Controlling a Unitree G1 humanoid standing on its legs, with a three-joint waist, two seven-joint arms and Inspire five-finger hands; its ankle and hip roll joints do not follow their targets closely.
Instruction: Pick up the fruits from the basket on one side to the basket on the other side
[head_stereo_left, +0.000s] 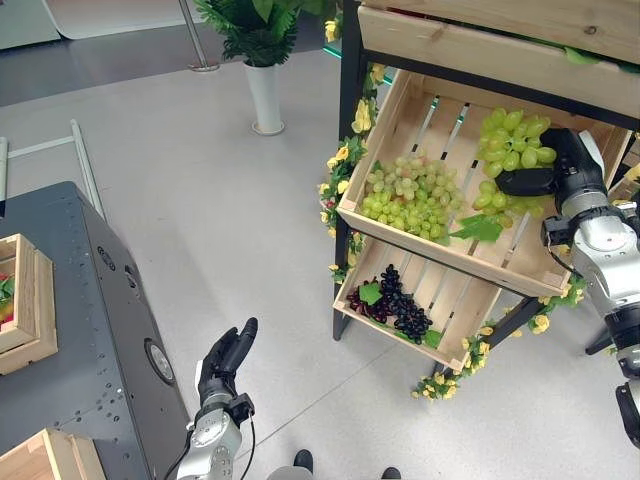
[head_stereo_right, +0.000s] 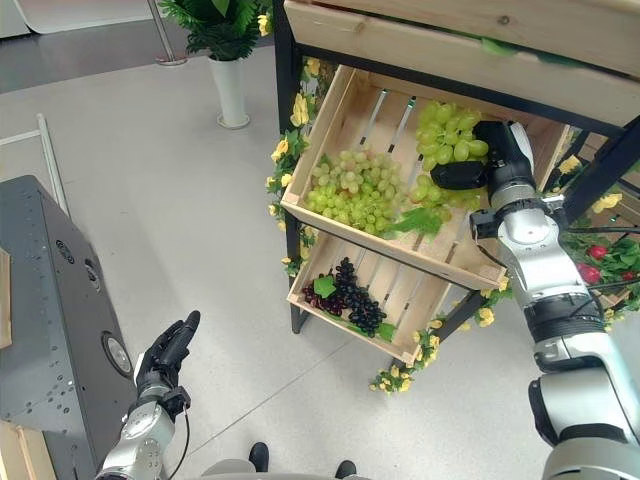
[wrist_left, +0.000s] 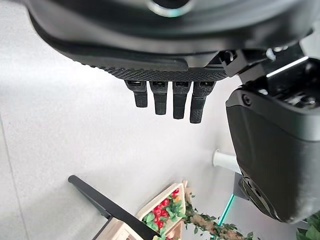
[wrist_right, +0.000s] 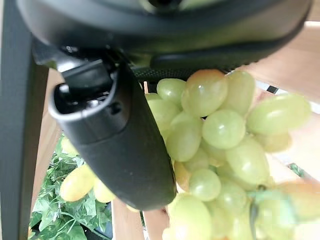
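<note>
Right hand (head_stereo_left: 560, 170) of my rig closed around a bunch of pale green grapes (head_stereo_left: 516, 140) over the slatted wooden crate (head_stereo_left: 400, 100), second green bunch (head_stereo_left: 410, 195) lying beside it, dark purple grapes (head_stereo_left: 398, 300) in the lower crate (head_stereo_left: 455, 350), left hand (head_stereo_left: 228, 358) with fingers straight beside the grey metal cabinet (head_stereo_left: 90, 330), no legible writing that I can read.

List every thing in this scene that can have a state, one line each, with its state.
right hand: shut on the upper green grape bunch
upper green grape bunch: gripped, in the upper crate
other green grape bunch: lying loose in the upper crate
upper crate: tilted on the stand
dark grapes: lying in the lower crate
left hand: open, holding nothing, above the floor
</note>
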